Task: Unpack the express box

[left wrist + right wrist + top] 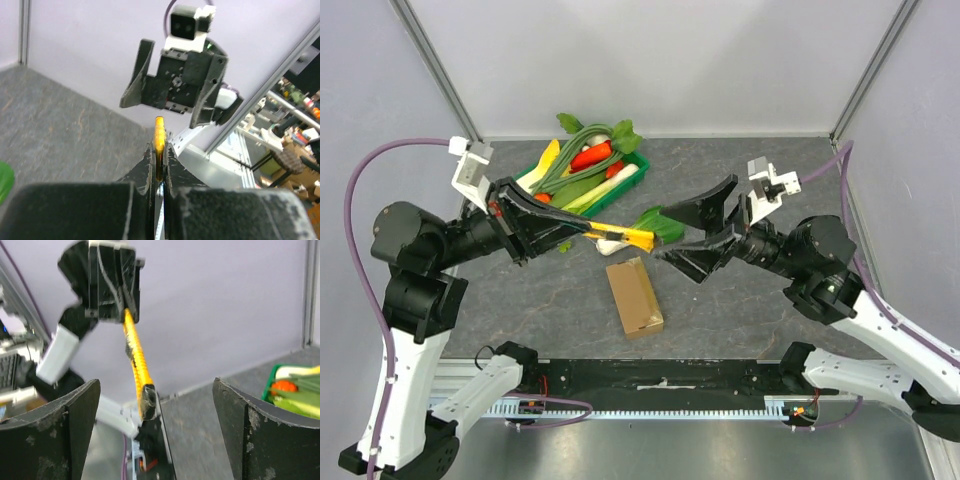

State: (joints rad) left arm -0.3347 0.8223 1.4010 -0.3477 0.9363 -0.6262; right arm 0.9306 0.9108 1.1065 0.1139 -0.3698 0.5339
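The express box (634, 297), a small brown carton, lies closed on the dark table in front of both arms. Above it my left gripper (582, 232) is shut on one end of a yellow utility knife (625, 237), held off the table and pointing right. The left wrist view shows the knife (159, 135) pinched between the left gripper's (160, 150) fingers. My right gripper (667, 233) faces it, jaws wide open just short of the knife's free end without touching it. The right wrist view shows the knife (135, 355) ahead of the right gripper's (156, 385) spread fingers.
A green plastic tray (642, 160) of vegetables stands at the back, left of centre. A bok choy (655, 222) lies on the table under the knife. White walls and frame posts close in the back and sides.
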